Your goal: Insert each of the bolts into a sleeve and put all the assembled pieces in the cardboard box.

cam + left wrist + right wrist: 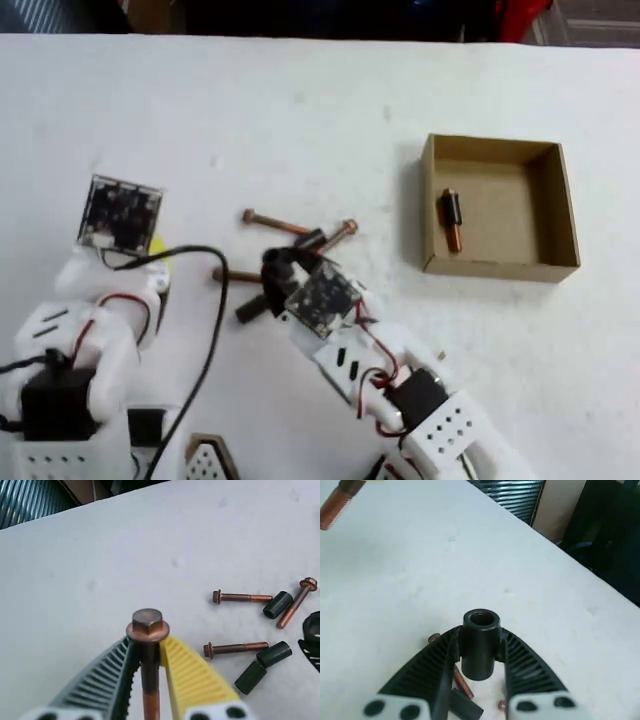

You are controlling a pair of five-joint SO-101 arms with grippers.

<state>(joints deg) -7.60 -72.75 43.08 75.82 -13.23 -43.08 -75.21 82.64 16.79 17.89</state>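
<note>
The left gripper (pixel 149 645) is closed on a bolt (pixel 147 626). Its two fingers press the shank just under the head, so the threaded end is free. The right gripper (pixel 480 636) is closed on a sleeve (pixel 480 652) and grips it by the sides, so the open hole faces its wrist camera and is not covered. I think both parts are held this way so that the bolt can go into the hole. They are apart and not yet lined up. On the table (pixel 300 100), between the arms, lie three loose bolts (pixel 242 597) and some loose sleeves (pixel 274 654). The box (pixel 500 268) stands beyond the right arm, and one assembled piece (pixel 452 220) already lies in it.
</note>
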